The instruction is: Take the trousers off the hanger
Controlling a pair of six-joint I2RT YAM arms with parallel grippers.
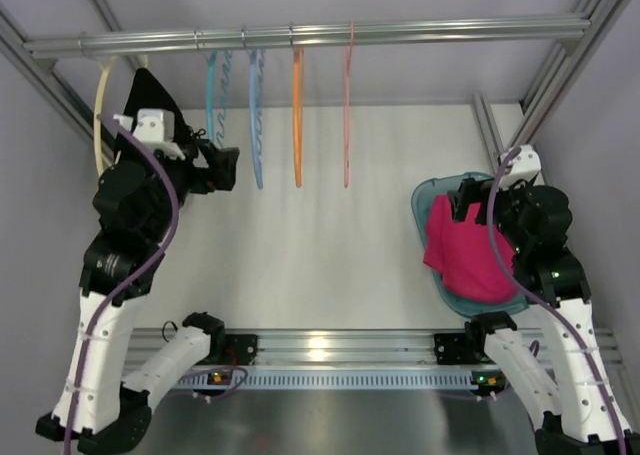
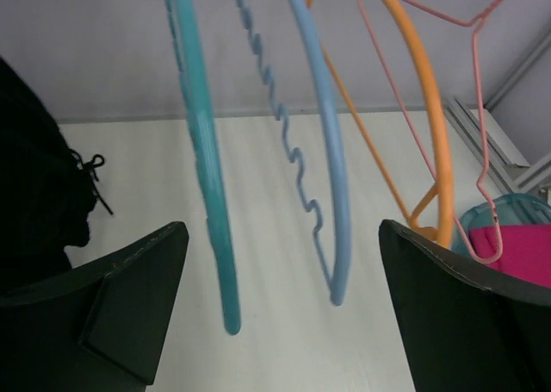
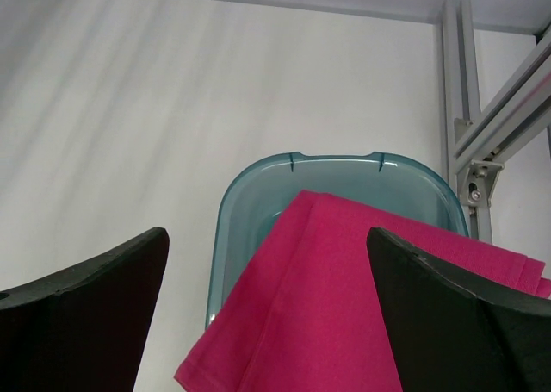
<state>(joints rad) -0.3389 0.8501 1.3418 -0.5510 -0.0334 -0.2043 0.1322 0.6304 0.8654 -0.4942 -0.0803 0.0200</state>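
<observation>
Clearly the trousers (image 1: pixel 465 255) are off the hanger (image 1: pixel 348 105). They lie crumpled in a teal basin (image 1: pixel 430 197) at about 3 o'clock on the white worktop (image 1: pixel 320 245), with one edge draped over the basin's rim. The hanger hangs bare from the metal rail (image 1: pixel 400 32) at 12 o'clock, the rightmost of the row and well apart from the basin. Toward 9 o'clock from it along the rail hang an orange hanger (image 1: pixel 297 115), a blue hanger (image 1: pixel 256 125) with a wavy bar and a teal hanger (image 1: pixel 211 95). At the far end is a cream hanger (image 1: pixel 100 105) carrying a black garment (image 1: pixel 150 95).

The right hand (image 3: pixel 267 233) hovers over the basin with its fingers spread wide, released, with nothing between them. In its wrist view the magenta fabric lies below the gap; whether the fingers touch it cannot be told. The left hand (image 2: pixel 282 233) hangs above the worktop at about 10 o'clock, just beside the black garment, and points toward the teal and blue hangers. Its fingers too are spread wide and grasp nothing; the hangers hang beyond the fingertips, apart from them.
</observation>
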